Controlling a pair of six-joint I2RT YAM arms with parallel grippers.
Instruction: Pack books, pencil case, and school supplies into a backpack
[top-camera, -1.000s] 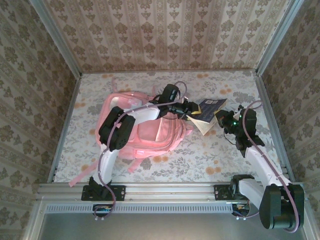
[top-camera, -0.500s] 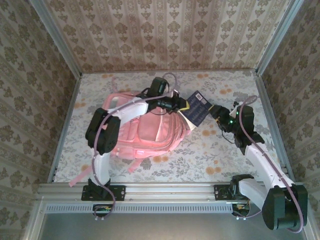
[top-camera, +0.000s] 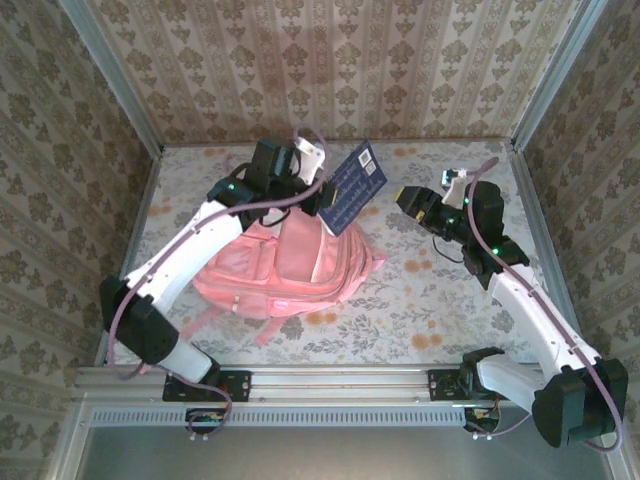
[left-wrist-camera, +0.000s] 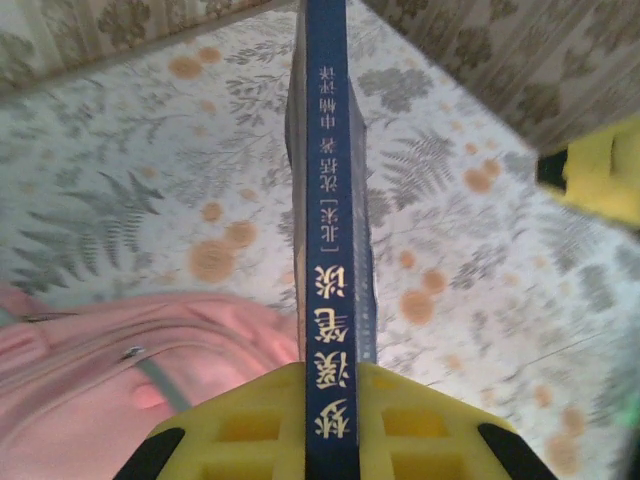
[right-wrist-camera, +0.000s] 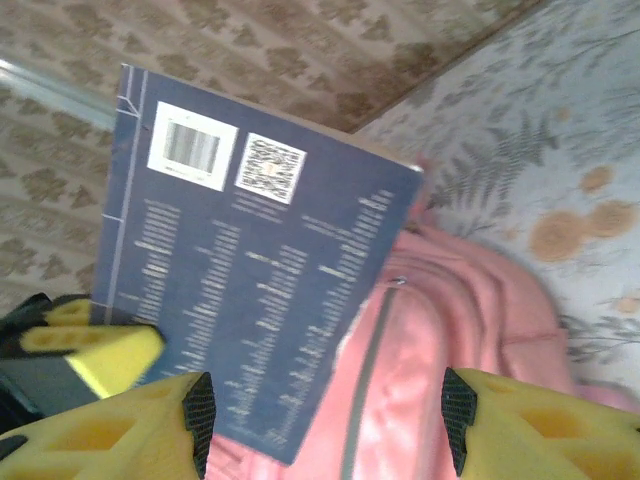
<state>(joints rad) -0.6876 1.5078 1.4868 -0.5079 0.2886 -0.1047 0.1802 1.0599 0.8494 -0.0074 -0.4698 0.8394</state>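
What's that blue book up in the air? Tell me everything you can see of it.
The book is a thin navy paperback. Its spine carries pale Chinese characters; its back cover has small print, a white barcode patch and a code square. Closed and tilted, it hangs above the pink backpack, gripped by the left pincer, one yellow finger on each cover.
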